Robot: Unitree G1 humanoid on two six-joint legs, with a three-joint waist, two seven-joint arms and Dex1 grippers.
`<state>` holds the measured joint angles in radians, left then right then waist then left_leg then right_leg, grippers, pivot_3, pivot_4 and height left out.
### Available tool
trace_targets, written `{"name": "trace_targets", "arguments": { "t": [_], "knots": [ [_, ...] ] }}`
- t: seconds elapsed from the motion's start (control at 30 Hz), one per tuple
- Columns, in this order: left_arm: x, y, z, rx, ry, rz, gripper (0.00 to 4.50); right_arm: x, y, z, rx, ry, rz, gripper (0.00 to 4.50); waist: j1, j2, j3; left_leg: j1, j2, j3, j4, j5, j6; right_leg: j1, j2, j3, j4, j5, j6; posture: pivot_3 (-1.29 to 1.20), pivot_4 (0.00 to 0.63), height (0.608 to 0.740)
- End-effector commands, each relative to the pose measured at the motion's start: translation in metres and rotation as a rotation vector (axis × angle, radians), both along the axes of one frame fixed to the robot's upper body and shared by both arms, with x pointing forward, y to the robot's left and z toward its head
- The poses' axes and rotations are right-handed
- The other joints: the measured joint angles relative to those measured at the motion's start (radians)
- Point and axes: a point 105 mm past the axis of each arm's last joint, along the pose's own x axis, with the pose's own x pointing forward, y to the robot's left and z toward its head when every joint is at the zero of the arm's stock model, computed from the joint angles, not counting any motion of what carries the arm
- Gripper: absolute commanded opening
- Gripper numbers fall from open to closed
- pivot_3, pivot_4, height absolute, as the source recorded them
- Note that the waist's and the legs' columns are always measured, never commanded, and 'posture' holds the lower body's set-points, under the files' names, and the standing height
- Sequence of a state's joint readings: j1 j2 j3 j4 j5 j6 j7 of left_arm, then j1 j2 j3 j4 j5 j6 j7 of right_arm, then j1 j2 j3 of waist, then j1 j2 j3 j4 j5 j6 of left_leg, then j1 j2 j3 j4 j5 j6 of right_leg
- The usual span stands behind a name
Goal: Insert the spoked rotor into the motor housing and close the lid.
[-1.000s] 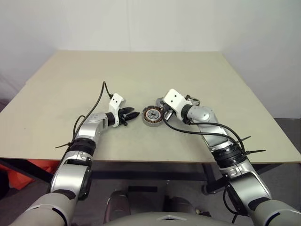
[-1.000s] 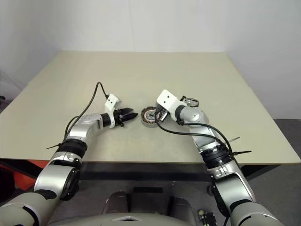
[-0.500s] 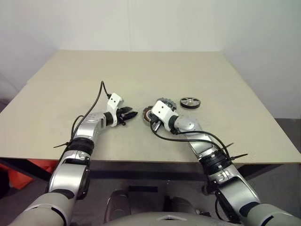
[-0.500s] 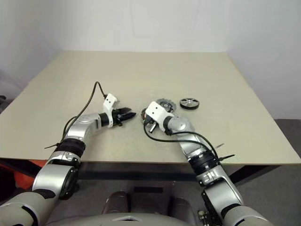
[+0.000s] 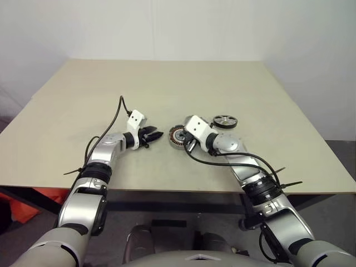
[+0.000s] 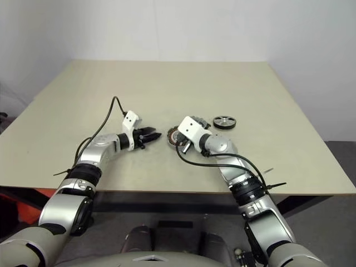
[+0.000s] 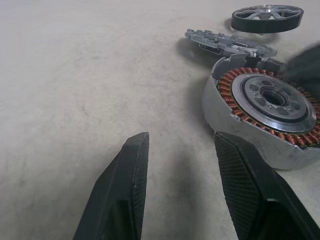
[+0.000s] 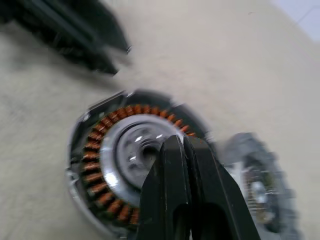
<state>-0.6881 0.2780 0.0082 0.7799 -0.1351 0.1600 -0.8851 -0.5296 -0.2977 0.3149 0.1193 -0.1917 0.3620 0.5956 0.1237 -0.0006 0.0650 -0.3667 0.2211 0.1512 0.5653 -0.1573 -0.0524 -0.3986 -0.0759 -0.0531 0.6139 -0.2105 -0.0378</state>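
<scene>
The motor housing [image 5: 177, 136] lies on the table, its copper windings ringing a grey hub [image 7: 272, 97]. My left gripper [image 5: 154, 135] rests just left of it, open and empty, fingers [image 7: 125, 185] low over the tabletop. My right gripper [image 8: 182, 141] is shut with nothing in it, its tips hovering over the housing's hub. The lid [image 7: 225, 42], a notched grey disc, lies just behind the housing, mostly hidden by my right wrist in the head views. The spoked rotor [image 5: 225, 120] lies flat to the right of the lid.
The beige table [image 5: 167, 83] stretches wide behind and to both sides of the parts. Its front edge runs close below my forearms. A black cable loops off each wrist.
My right hand has shifted left and lower, over the housing, uncovering the spoked rotor behind it. My left gripper has kept still.
</scene>
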Motion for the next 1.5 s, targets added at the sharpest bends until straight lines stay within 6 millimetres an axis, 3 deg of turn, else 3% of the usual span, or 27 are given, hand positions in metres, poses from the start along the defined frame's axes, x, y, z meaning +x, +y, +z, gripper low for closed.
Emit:
{"name": "trace_targets", "arguments": {
  "t": [0.03, 0.17, 0.33, 0.43, 0.47, 0.53, 0.63, 0.8, 1.0, 1.5],
  "knots": [
    [0.007, -0.003, 0.016, -0.012, -0.053, -0.006, 2.2, 0.003, 0.001, 0.023, 0.031, -0.06, 0.009, 0.04, 0.0, 0.0, 0.0, 0.0, 0.0, 0.0, 0.0, 0.0, 0.0, 0.0, 0.0, 0.0, 0.0, 0.0, 0.0, 0.0, 0.0, 0.74],
    [0.006, -0.004, 0.015, -0.014, -0.053, -0.01, 2.2, 0.014, -0.02, 0.024, 0.07, -0.05, -0.112, 0.04, 0.0, 0.0, 0.0, 0.0, 0.0, 0.0, 0.0, 0.0, 0.0, 0.0, 0.0, 0.0, 0.0, 0.0, 0.0, 0.0, 0.0, 0.74],
    [0.005, -0.005, 0.014, -0.016, -0.052, -0.016, 2.2, 0.034, -0.085, 0.046, 0.194, -0.071, -0.376, 0.04, 0.005, 0.0, 0.0, -0.001, -0.001, 0.0, 0.0, 0.0, 0.0, 0.0, 0.0, 0.0, 0.0, 0.0, 0.0, 0.0, 0.0, 0.74],
    [0.004, -0.007, 0.015, -0.017, -0.055, -0.032, 2.2, 0.041, -0.127, 0.065, 0.263, -0.132, -0.569, 0.65, 0.003, 0.0, 0.0, -0.001, -0.001, 0.0, 0.0, 0.001, -0.001, 0.0, -0.001, 0.0, 0.0, 0.0, 0.0, 0.0, 0.0, 0.74],
    [0.004, -0.009, 0.016, -0.019, -0.057, -0.044, 2.2, 0.041, -0.142, 0.07, 0.316, -0.137, -0.643, 0.93, 0.003, 0.0, 0.0, -0.001, -0.001, 0.0, 0.0, 0.001, -0.002, 0.0, 0.0, 0.0, 0.0, 0.0, 0.0, 0.0, 0.0, 0.74],
    [0.004, -0.012, 0.017, -0.021, -0.061, -0.057, 2.2, 0.041, -0.164, 0.074, 0.45, -0.107, -0.767, 0.93, 0.001, 0.0, 0.0, 0.0, -0.001, 0.0, -0.001, 0.001, -0.002, -0.001, 0.0, 0.0, 0.0, 0.0, 0.0, 0.0, 0.0, 0.74],
    [0.005, -0.015, 0.017, -0.019, -0.062, -0.064, 2.2, 0.038, -0.18, 0.068, 0.727, 0.024, -0.911, 0.93, 0.0, 0.0, 0.0, 0.001, -0.001, 0.001, -0.001, 0.001, -0.002, -0.001, 0.0, 0.0, 0.0, 0.0, 0.0, 0.0, 0.0, 0.74],
    [0.005, -0.017, 0.017, -0.008, -0.064, -0.079, 2.2, 0.036, -0.182, 0.044, 1.136, 0.305, -1.035, 0.93, 0.001, 0.002, 0.0, 0.001, -0.001, 0.001, -0.002, 0.001, -0.002, -0.001, 0.0, 0.0, 0.0, 0.0, 0.0, 0.0, 0.0, 0.74],
    [0.005, -0.014, 0.016, 0.004, -0.066, -0.076, 2.2, 0.037, -0.173, 0.034, 1.308, 0.454, -1.045, 0.93, 0.003, 0.005, 0.001, 0.0, -0.001, 0.001, -0.002, 0.002, -0.004, -0.002, 0.0, 0.0, 0.0, 0.0, 0.0, 0.0, 0.0, 0.74],
    [0.005, -0.008, 0.014, 0.014, -0.069, -0.064, 2.2, 0.031, -0.149, 0.01, 1.313, 0.613, -1.065, 0.93, 0.003, 0.007, 0.002, 0.0, -0.001, 0.001, -0.003, 0.003, -0.006, -0.003, 0.0, 0.0, 0.0, 0.0, 0.0, 0.0, 0.0, 0.74]
  ]
}}
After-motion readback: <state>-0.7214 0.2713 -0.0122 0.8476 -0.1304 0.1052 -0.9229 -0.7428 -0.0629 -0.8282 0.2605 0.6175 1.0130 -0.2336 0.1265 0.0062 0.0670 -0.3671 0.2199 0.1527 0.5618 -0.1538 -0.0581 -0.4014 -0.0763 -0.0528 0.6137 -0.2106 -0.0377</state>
